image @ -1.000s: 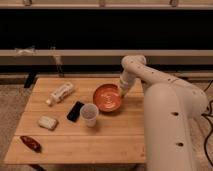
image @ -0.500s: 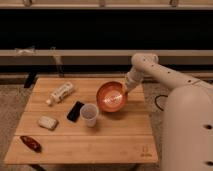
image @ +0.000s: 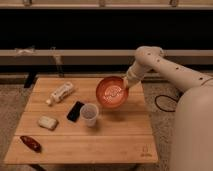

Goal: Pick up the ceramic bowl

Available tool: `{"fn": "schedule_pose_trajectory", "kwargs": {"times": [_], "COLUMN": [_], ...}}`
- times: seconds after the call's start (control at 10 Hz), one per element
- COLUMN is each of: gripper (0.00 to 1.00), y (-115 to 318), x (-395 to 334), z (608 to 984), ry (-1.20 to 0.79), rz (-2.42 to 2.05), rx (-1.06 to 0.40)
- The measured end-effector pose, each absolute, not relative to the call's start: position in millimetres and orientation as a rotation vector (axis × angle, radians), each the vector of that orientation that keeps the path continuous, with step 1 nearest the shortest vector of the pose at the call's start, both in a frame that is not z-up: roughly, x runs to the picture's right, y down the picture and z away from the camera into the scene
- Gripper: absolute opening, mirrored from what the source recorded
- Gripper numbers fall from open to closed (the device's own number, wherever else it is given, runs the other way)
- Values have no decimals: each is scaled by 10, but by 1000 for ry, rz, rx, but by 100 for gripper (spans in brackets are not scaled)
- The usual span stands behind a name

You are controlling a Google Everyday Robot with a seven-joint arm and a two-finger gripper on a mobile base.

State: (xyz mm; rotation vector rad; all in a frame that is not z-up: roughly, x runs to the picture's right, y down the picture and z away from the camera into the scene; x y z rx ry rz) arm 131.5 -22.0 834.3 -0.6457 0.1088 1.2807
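The ceramic bowl [image: 112, 92] is round, shallow and orange-red with a paler mottled centre. It is tilted with its inside facing the camera and held a little above the wooden table [image: 115, 140], its shadow falling on the wood below. My gripper [image: 126, 85] is at the bowl's right rim and is shut on it. The white arm reaches in from the right. The small white cup [image: 89, 114] stands on the table just to the lower left of the bowl.
A white bottle [image: 61, 92] lies at the back left. A black phone [image: 75, 111] lies beside the cup. A pale block [image: 48, 122] and a dark red object [image: 31, 143] lie at the front left. A cable [image: 162, 103] lies on the floor to the right.
The bowl lay flat on the table a second ago; now it is tipped up and lifted. My arm has risen with it.
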Motion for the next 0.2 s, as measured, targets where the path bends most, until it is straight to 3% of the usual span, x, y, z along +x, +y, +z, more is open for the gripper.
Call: {"fn": "schedule_pose_trajectory", "kwargs": {"times": [0.2], "gripper": [0], "y": [-213], "x": [1303], "z": [8344], "ry": [108], "rz": [1278], "rx": [-648]}}
